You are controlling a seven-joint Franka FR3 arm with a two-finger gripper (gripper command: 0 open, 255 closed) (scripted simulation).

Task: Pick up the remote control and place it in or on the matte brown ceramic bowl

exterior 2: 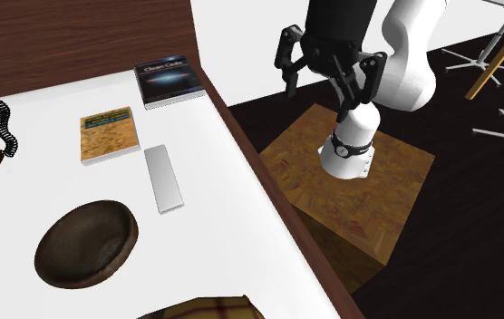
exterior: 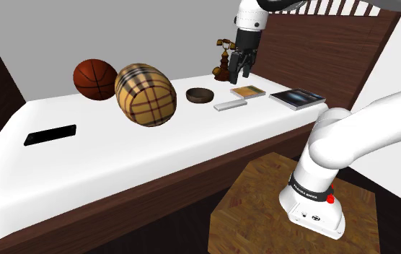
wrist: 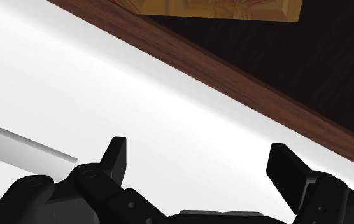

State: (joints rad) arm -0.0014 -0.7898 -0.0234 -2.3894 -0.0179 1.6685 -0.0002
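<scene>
The remote control is a flat pale grey bar lying on the white surface, just right of the brown bowl in the shoulder view. From the second exterior view the remote lies between the bowl and the surface's wooden edge. My black gripper hangs open in the air above the remote, holding nothing. It is also up high near the edge. In the wrist view my gripper has its fingers wide apart, and one end of the remote lies beside one finger.
A basketball, a plaid barrel-shaped cushion and a black phone lie further along the white surface. An orange book, a dark book and an old telephone sit near the remote. The wooden stand is below.
</scene>
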